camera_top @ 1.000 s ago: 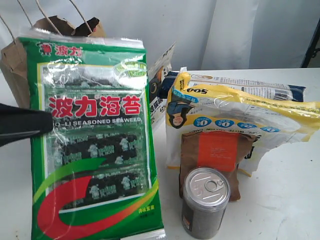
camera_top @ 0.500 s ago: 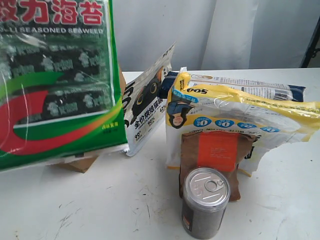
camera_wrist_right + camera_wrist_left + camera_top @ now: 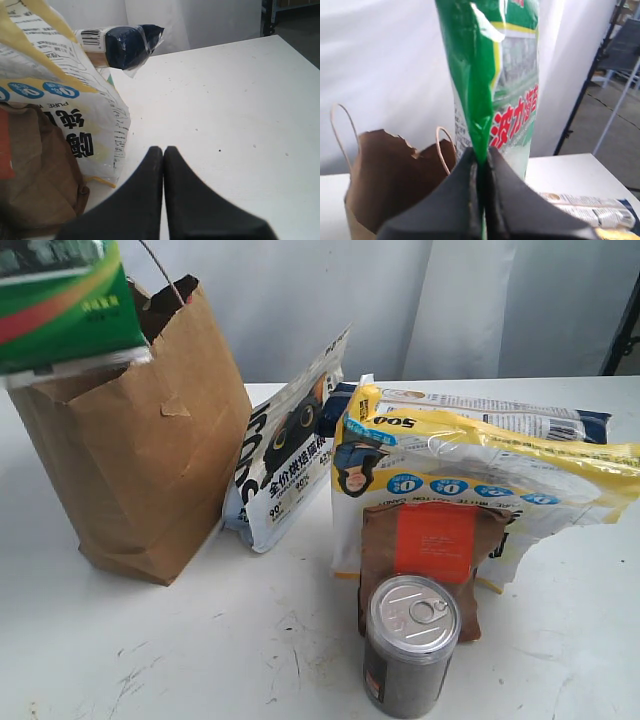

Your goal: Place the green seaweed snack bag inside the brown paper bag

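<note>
**Desk:** Where is the packet?

**Operator:** I have the green seaweed snack bag (image 3: 60,300) in the air at eleven o'clock of the exterior view. Only its lower end shows. Its bottom edge overlaps the torn rim of the brown paper bag (image 3: 140,470). I cannot tell whether any of it is inside the mouth.

**Desk:** And the jaws?

**Operator:** My left jaws are clenched on the packet's edge. On the left wrist view the green film is pinched between the two black fingers (image 3: 445,200), with the paper bag's open mouth beyond them. My right jaws are pressed together on nothing. They sit low over the bare bench (image 3: 240,100), just beside the yellow-and-white candy bag (image 3: 60,100).

**Desk:** How does the paper bag stand?

**Operator:** It is upright on the bench at nine o'clock, mouth open, with a twine handle sticking up. A white pouch with black print (image 3: 290,455) leans at its three o'clock side, touching or nearly so.

**Desk:** Anything else I should know about?

**Operator:** The candy bag lies from the centre out towards three o'clock. A small brown pouch with an orange label (image 3: 435,550) is propped against its front. A can (image 3: 410,645) stands upright at six o'clock, just in front of that pouch. A dark blue packet (image 3: 132,45) lies behind the candy bag.
</note>
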Robot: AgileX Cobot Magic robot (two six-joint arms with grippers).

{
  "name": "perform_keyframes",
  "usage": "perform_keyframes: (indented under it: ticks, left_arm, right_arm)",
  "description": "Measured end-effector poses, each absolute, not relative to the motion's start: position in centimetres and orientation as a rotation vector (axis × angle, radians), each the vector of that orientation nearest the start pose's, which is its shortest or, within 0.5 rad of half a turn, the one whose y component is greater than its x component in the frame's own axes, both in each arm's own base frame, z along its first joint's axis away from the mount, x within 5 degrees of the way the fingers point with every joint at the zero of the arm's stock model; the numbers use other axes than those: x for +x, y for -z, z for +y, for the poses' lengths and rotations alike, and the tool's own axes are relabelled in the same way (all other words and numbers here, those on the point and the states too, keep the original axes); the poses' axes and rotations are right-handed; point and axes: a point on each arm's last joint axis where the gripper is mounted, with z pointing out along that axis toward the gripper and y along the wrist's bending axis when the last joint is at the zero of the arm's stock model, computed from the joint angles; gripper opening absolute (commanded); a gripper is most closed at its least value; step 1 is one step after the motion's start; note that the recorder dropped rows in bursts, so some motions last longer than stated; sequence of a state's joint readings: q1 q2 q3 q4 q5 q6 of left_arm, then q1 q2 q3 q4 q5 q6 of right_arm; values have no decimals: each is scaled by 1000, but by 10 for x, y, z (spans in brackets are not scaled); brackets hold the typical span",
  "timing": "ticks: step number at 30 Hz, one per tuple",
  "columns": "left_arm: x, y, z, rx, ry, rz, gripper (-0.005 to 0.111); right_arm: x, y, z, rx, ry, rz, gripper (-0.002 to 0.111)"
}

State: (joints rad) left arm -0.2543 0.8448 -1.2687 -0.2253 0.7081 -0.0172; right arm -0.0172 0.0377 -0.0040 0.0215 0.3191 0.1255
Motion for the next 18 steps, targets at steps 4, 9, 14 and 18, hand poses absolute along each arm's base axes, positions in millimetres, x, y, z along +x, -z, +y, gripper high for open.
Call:
perform_keyframes:
  ticks: [4,9,14,18]
  left_arm:
    - [132,-497,-41,121,385,1733,0]
    - [148,-506,-40,97,319,1709,0]
    - [164,-516,-38,84,238,1688,0]
    - [176,-526,-38,69,190,1658,0]
  right_arm:
    - [56,-184,0,145,-96,1832,0]
    - [56,-184,0,145,-96,1832,0]
    - [56,-184,0,145,-96,1832,0]
    - [56,-184,0,145,-96,1832,0]
